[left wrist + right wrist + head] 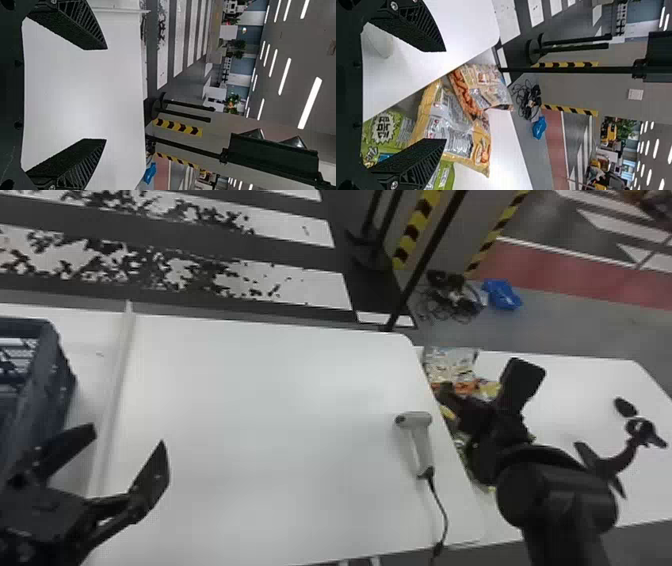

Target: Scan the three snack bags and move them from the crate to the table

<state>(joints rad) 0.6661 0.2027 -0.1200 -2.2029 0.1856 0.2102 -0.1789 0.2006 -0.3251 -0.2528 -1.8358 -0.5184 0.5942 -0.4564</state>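
Observation:
In the head view my left gripper (117,470) stands open beside the dark blue crate (37,385) at the left. The left wrist view has this gripper (95,94) with nothing between its fingers. My right gripper (480,390) is at the right, over the snack bags (450,362) on the lower right table. The right wrist view has the gripper (439,95) open, its fingers apart. There an orange bag (466,91), a yellow bag (451,126) and a green bag (387,130) lie overlapping. A white scanner (422,445) lies on the main table.
The white main table (260,415) spans the middle, with a pale ridge (112,390) near the crate. The scanner's cable (445,515) runs to the front edge. A dark object (625,407) is on the right table (575,390). A black pole (425,265) stands behind.

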